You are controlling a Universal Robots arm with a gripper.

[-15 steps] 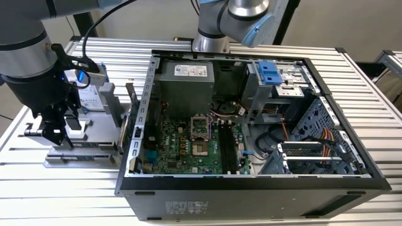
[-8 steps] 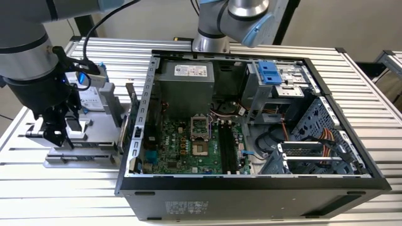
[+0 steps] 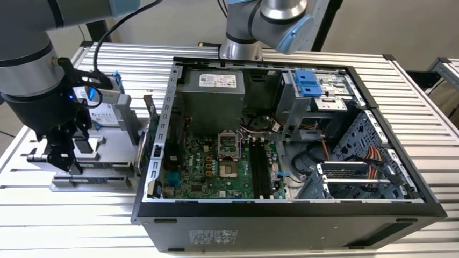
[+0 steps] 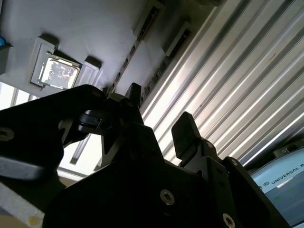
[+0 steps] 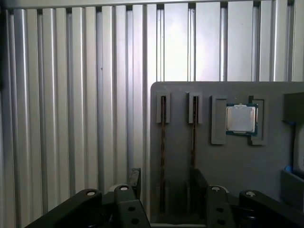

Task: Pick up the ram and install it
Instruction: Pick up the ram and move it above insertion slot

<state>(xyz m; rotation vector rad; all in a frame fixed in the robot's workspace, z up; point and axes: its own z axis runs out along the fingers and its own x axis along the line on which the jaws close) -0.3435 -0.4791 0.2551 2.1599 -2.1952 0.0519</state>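
Found ram [image 5: 162, 142] seated edge-up in a slot of the grey tray [image 5: 237, 164], near the processor [image 5: 241, 118] on that tray. Found gripper [image 5: 166, 183] poised over the tray, spread apart, empty. Judged: pickup and installation both outstanding.

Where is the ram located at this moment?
In the first wrist view the ram stands on edge in a narrow slot of the grey holder, with the processor nearby and the open tool above it.

We see a ribbed, shiny metal table [image 5: 71, 95], a matt grey plastic tray [image 5: 237, 161] and a matt black end effector [image 5: 166, 184].
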